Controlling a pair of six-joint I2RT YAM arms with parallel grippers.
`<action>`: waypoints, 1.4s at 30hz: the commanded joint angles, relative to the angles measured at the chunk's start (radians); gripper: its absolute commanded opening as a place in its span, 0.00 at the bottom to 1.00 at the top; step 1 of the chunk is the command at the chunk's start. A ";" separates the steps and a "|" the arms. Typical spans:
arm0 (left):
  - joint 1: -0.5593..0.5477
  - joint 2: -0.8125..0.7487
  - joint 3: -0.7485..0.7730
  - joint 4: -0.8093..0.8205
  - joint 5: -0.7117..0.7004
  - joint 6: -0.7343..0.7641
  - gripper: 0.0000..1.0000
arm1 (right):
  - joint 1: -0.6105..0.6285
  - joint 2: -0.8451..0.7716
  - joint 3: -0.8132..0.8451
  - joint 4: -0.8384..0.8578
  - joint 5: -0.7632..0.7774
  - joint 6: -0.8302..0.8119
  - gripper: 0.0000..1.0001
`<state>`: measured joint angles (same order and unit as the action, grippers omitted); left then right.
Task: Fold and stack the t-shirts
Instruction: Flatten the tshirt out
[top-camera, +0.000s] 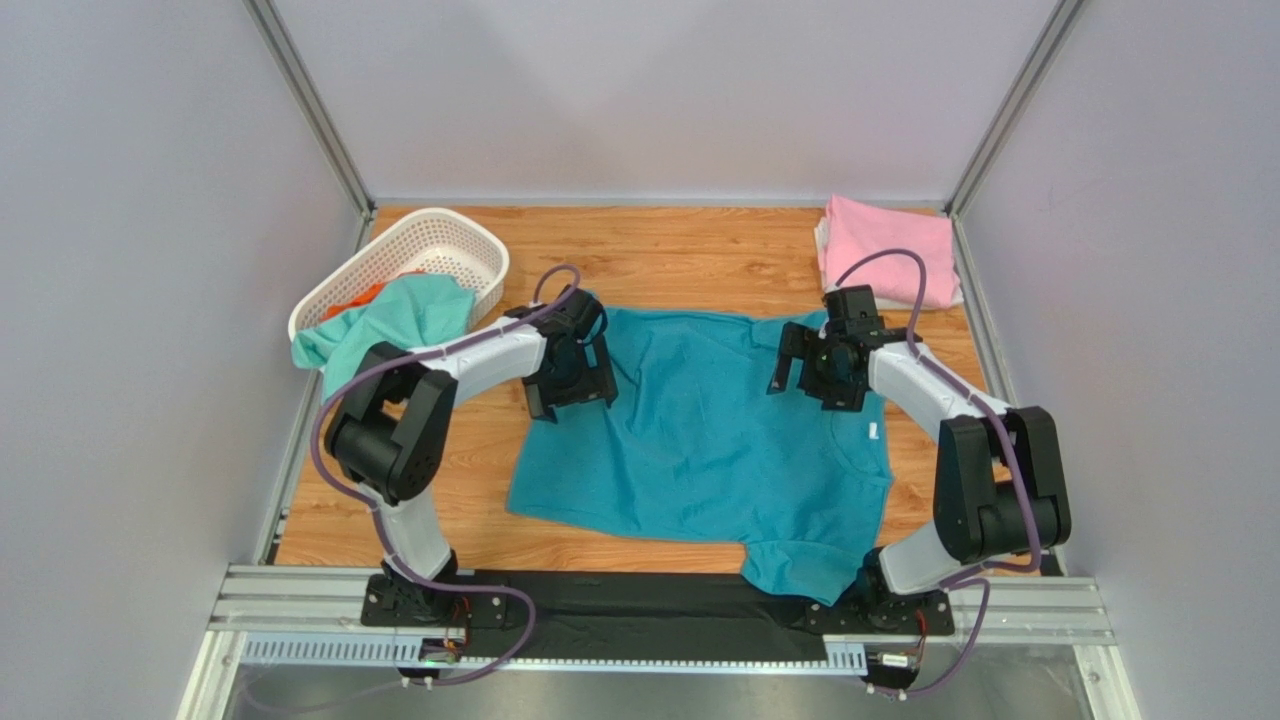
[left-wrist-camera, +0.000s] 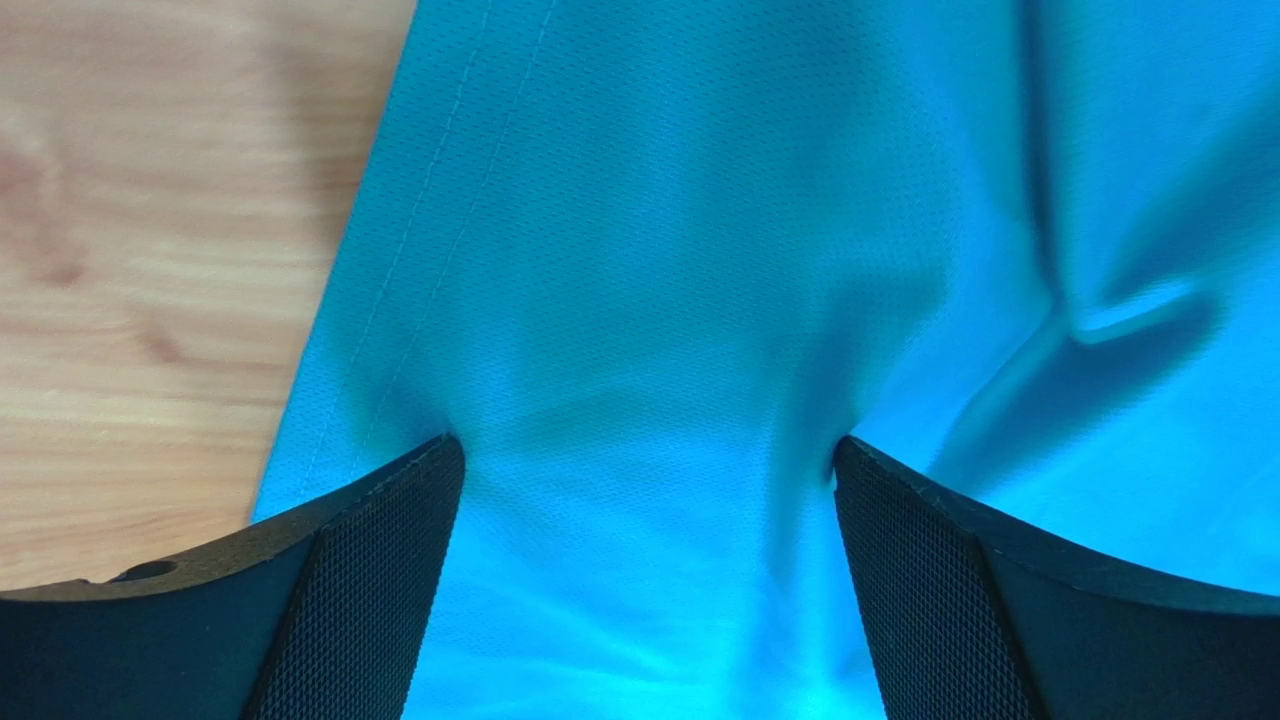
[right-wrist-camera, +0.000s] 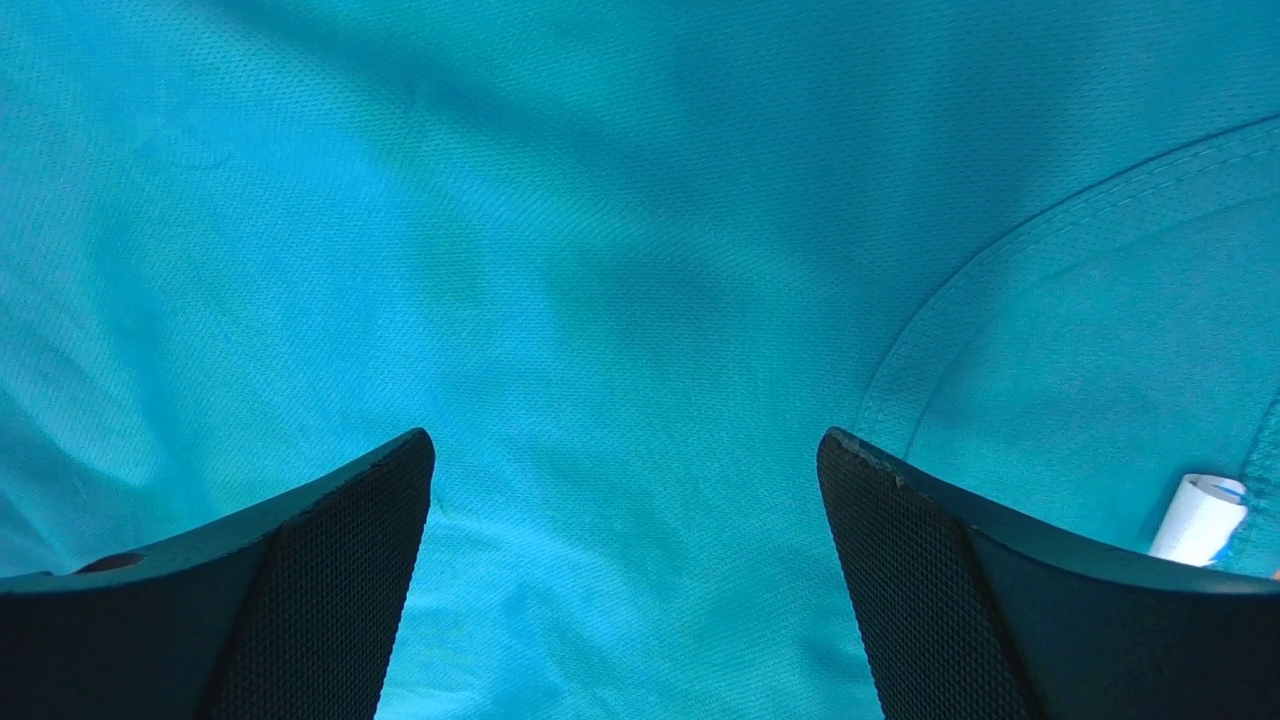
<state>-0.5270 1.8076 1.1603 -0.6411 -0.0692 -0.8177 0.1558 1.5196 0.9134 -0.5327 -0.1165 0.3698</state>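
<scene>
The teal-blue t-shirt (top-camera: 699, 443) lies spread flat on the wooden table, its white neck label (top-camera: 875, 432) at the right. My left gripper (top-camera: 568, 393) is open and presses down on the shirt's left part near its hem; in the left wrist view the cloth (left-wrist-camera: 676, 300) fills the gap between the fingers. My right gripper (top-camera: 812, 375) is open over the shirt's right part near the collar (right-wrist-camera: 1037, 270), with the label (right-wrist-camera: 1199, 519) at its side. A pink tee (top-camera: 890, 248) lies folded at the back right. A mint-green tee (top-camera: 394, 318) hangs out of the basket, with a bit of orange (top-camera: 349, 308) inside.
The white lattice basket (top-camera: 436, 240) stands at the back left. Bare wood (left-wrist-camera: 150, 255) shows left of the shirt's hem. Grey walls and metal posts close in the table on three sides.
</scene>
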 joint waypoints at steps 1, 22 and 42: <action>0.045 -0.071 -0.161 -0.060 -0.026 -0.043 1.00 | 0.019 0.002 0.016 0.034 -0.051 -0.003 1.00; 0.097 -0.338 -0.100 -0.203 -0.218 -0.026 1.00 | 0.123 0.108 0.208 0.023 0.056 0.003 0.94; 0.309 0.085 0.260 -0.131 -0.225 0.084 1.00 | 0.064 0.488 0.561 -0.072 0.132 0.011 0.76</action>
<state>-0.2546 1.8515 1.3880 -0.8024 -0.2821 -0.7727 0.2264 1.9903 1.4311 -0.5941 0.0006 0.3706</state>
